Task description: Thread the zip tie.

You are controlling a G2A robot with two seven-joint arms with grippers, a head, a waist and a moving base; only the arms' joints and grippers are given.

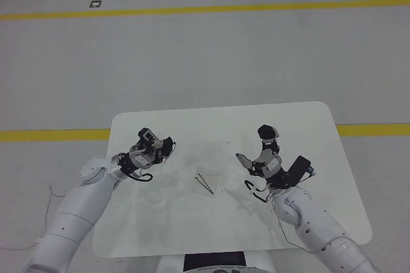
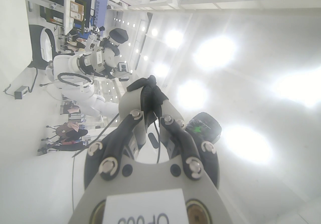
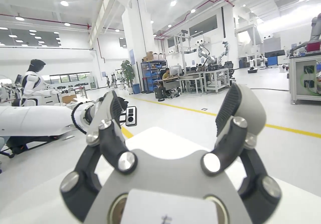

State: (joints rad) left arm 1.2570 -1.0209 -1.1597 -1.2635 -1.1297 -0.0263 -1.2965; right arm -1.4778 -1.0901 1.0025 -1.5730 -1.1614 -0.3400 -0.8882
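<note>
2 zip ties lie flat near the centre of the table [image 1: 297, 126], between 2 grippers and apart from both. left gripper [image 1: 165, 145] clenched on another zip tie; right gripper [image 1: 255, 148] released, fingers spread wide.

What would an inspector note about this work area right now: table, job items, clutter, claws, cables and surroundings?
Surface: white table with rounded corners.
Job's things: two dark zip ties lying mid-table between the arms, apparently on a clear sheet; the left claw holds another.
Clutter: nothing seen.
Claws: left claw shut, above the table's left part; right claw open and empty.
Cables: a black cable loop at the left wrist, another at the right.
Surroundings: grey floor with yellow lines; a hall with workbenches and other robots.
</note>
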